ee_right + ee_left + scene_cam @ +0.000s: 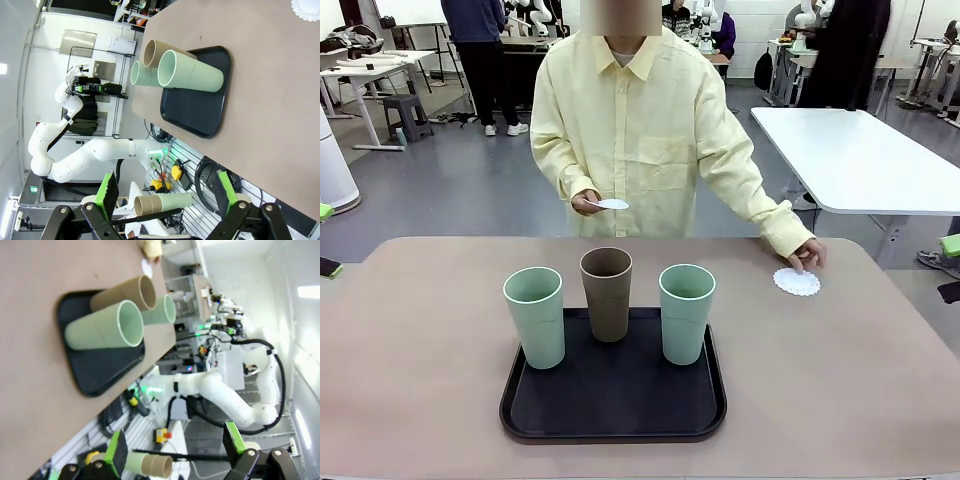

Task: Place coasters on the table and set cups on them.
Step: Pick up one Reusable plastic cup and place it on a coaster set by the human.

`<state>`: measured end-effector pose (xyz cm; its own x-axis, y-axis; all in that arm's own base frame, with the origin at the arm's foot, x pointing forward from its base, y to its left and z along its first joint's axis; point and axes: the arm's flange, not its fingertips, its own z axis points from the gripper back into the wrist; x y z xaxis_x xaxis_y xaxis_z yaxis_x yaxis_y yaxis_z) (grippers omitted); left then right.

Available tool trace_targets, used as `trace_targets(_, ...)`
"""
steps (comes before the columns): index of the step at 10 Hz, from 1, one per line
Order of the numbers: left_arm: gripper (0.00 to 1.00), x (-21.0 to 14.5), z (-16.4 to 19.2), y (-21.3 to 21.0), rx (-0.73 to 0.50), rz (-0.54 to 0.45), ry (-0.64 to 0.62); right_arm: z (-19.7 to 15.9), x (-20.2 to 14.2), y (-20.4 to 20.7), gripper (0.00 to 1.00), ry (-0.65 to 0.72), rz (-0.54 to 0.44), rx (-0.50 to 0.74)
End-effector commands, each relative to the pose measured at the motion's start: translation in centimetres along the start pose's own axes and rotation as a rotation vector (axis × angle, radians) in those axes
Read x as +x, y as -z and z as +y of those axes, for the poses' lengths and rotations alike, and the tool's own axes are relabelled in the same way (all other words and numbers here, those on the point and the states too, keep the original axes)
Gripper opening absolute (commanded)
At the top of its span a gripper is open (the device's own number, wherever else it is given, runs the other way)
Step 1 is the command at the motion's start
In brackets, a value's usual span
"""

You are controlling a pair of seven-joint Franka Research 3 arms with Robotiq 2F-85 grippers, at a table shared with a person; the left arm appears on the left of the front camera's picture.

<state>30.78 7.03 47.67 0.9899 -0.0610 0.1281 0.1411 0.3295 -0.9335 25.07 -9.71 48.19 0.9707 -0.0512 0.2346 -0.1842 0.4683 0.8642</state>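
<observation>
Three cups stand on a black tray [613,400] at the table's [420,350] near middle: a mint cup [534,315], a brown cup [606,293] and a second mint cup [686,312]. At the far right, a person's hand [808,256] presses one white lacy coaster [797,281] onto the table. The other hand holds another coaster [611,204] in the air. My left gripper [175,452] is open and empty, off the table's side, with the cups [105,330] ahead of it. My right gripper [167,195] is likewise open and empty, facing the cups [192,75] and the laid coaster [306,9].
A white table [860,150] stands behind on the right. Bare tabletop surrounds the tray on both sides and in front. Stacked spare cups [162,202] lie beyond the table's edge. The other arm [225,395] shows in each wrist view.
</observation>
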Motion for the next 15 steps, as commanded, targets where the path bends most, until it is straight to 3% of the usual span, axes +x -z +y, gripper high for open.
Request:
trace_targets(1, 1.0, 0.0, 0.0, 0.0, -0.006, -0.001, 0.008, -0.1, 0.1, 0.0, 1.0, -0.003, 0.001, 0.011)
trace_targets(12, 1.0, 0.0, 0.0, 0.0, -0.006, -0.001, 0.008, 0.0, 0.0, 0.0, 1.0, 0.0, 0.0, 0.0)
trace_targets(13, 1.0, 0.0, 0.0, 0.0, -0.006, -0.001, 0.008, 1.7, 2.7, 1.0, 1.0, -0.255, -0.023, -0.127)
trace_targets(15, 1.0, 0.0, 0.0, 0.0, -0.006, -0.001, 0.008, 3.9, 6.6, 4.9, 1.0, -0.618, 0.106, -0.296)
